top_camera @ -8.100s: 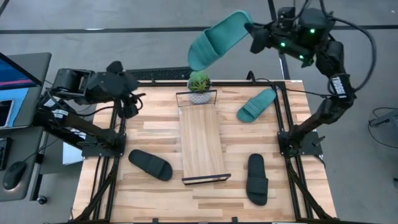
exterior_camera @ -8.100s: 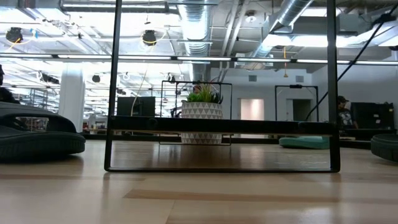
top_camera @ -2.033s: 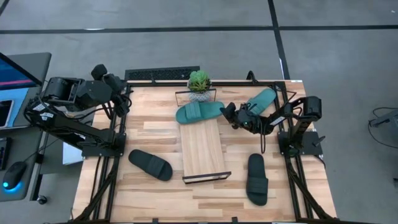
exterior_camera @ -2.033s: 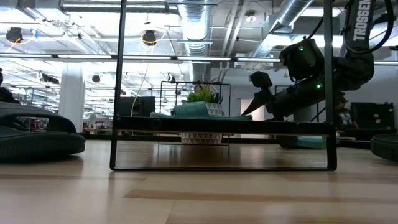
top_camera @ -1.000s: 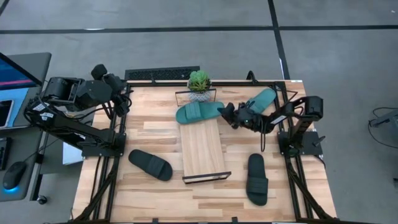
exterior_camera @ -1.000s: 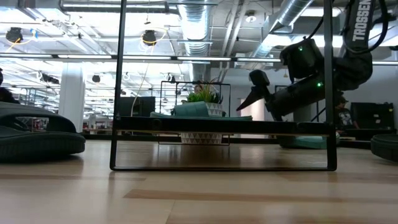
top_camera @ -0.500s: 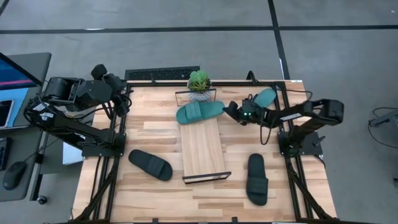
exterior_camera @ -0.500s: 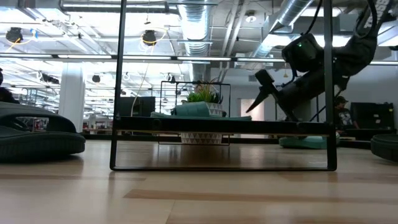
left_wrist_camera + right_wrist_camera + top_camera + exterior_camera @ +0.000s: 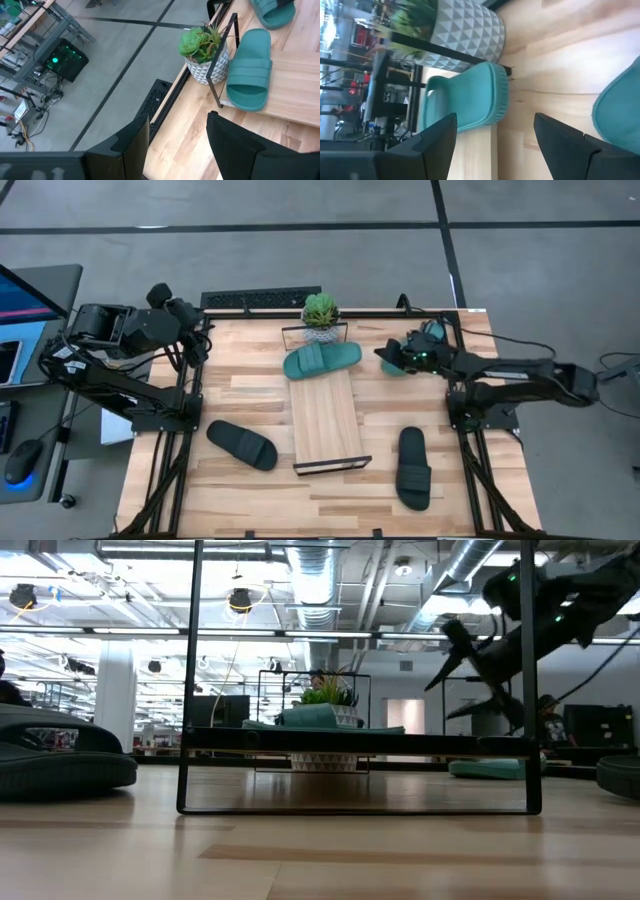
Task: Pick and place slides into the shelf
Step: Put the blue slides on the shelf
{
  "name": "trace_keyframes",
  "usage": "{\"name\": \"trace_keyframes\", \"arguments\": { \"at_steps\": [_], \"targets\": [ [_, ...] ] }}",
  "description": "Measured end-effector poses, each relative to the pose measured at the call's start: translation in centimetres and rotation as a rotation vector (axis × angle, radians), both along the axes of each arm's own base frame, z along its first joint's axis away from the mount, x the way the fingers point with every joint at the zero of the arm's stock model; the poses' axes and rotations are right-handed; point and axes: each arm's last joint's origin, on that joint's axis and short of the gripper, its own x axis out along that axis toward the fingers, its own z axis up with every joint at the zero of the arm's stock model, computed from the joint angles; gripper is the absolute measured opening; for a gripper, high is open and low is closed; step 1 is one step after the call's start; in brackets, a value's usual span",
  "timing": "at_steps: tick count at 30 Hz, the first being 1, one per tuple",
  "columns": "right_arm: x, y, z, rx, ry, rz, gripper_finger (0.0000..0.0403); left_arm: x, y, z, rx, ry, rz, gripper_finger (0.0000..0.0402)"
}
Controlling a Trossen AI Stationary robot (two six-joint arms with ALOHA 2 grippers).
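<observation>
Across the far end of the shelf point(image 9: 325, 412), right in front of the potted plant point(image 9: 320, 318), you have one teal slide point(image 9: 321, 360) lying crosswise, sole down, its wide strap arched over the open toe. It overhangs the narrow light-wood plank on both sides, and the left wrist view shows the thin black wire frame standing just beside it. The low view gives you only its teal edge above the shelf's dark front rail.

Near the bench's far right corner, the second teal slide point(image 9: 428, 336) is mostly hidden: the right gripper point(image 9: 386, 355) and its arm reach over it, so you see only a little teal on either side of the wrist. Those fingers are spread apart and hold nothing; the right wrist view shows both dark fingers wide of each other, with the shelved slide's ribbed end and the plant's white patterned pot between them.

One black slide point(image 9: 241, 444) lies on the bench off the shelf's near left corner, angled. The other black slide point(image 9: 414, 467) lies off the near right corner, pointing toward the near edge. Both are rubbery and dark, and their surface detail is hard to make out from above.

The left gripper point(image 9: 193, 332) waits at the bench's far left corner, with its fingers parted and empty.
</observation>
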Motion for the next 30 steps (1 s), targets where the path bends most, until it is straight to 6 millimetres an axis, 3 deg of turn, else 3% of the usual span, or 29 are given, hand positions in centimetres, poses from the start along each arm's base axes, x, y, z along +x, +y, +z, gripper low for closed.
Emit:
{"name": "trace_keyframes", "arguments": {
  "at_steps": [11,22,30],
  "targets": [
    [-4.4,1.7,5.7,-0.304,-0.195,0.045,0.0256,-1.4,0.0,0.5,-0.036,-0.113,0.031,0.0188],
    [-9.2,3.8,13.6,-0.733,-0.116,0.073,0.0256,-3.4,-0.5,1.9,-0.112,-0.369,-0.049,0.0188],
    [-12.9,5.5,18.9,-1.018,0.031,0.126,0.0256,-1.3,-1.0,-3.1,-0.105,-0.435,-0.063,0.0188]
  ]
}}
